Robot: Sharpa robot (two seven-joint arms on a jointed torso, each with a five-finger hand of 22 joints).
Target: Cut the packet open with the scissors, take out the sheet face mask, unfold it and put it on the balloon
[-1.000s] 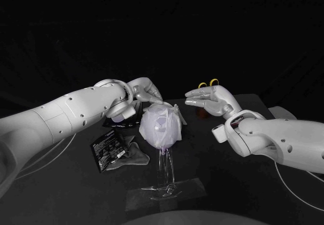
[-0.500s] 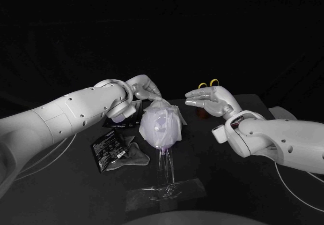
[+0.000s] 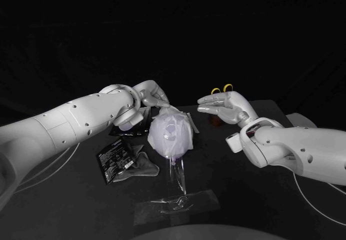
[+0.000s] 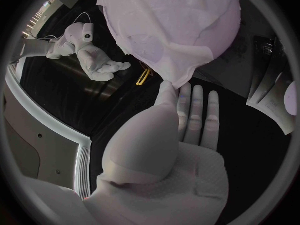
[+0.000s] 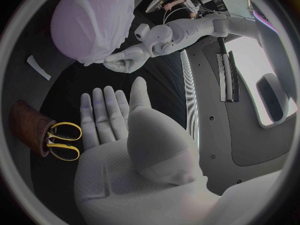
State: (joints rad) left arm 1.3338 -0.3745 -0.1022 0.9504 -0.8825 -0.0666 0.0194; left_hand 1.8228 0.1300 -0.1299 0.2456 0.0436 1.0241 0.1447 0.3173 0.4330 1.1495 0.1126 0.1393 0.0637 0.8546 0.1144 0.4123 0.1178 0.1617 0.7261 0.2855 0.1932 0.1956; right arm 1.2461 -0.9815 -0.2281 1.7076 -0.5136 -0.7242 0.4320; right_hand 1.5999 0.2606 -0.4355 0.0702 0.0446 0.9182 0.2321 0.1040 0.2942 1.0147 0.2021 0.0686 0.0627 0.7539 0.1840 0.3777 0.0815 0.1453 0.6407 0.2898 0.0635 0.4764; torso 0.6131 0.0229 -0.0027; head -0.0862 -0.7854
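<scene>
The sheet face mask [image 3: 171, 131] is draped over the pale balloon [image 3: 176, 150], which stands on a clear stand [image 3: 176, 200] mid-table. My left hand [image 3: 153, 96] is at the balloon's top left and pinches the mask's upper edge [image 3: 170, 107] between thumb and finger. In the left wrist view the thumb [image 4: 167, 92] meets the mask's corner [image 4: 178, 80]. My right hand [image 3: 225, 107] hovers open to the right of the balloon, holding nothing. The yellow-handled scissors [image 3: 222, 90] stand behind it in a brown holder [image 5: 28, 122]. The black packet [image 3: 115, 157] lies left of the stand.
A crumpled grey liner [image 3: 142, 167] lies beside the packet. In the right wrist view a white cut strip [image 5: 39, 67] lies on the table near the balloon [image 5: 94, 20]. The table's right edge [image 3: 285, 112] runs behind my right arm.
My left hand has shifted slightly down and back with the mask's edge in its fingers. The right hand has not moved.
</scene>
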